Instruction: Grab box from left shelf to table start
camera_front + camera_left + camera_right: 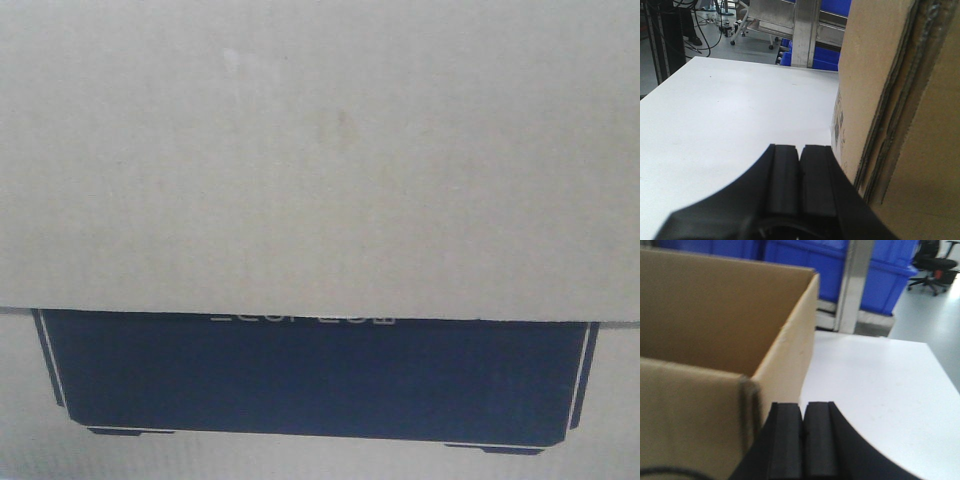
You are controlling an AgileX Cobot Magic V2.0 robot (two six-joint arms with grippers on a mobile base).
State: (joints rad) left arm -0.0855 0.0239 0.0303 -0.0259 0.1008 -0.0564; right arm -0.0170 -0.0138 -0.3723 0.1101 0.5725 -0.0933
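The tan cardboard box [320,150] fills the front view, its dark blue printed panel [315,375] low in the frame. My left gripper [800,150] is shut and empty, its inner side close against the box's left wall [900,100], above the white table [730,115]. My right gripper [803,407] is shut and empty, close against the box's right wall [785,365]. The box is open at the top in the right wrist view. The left shelf's metal ledge is out of view.
Blue plastic bins [880,265] and a metal upright [852,285] stand behind the table [880,390]. A metal frame [805,30], cables and a dark rack [665,35] lie beyond the table's far left edge. An office chair [935,265] stands at the far right.
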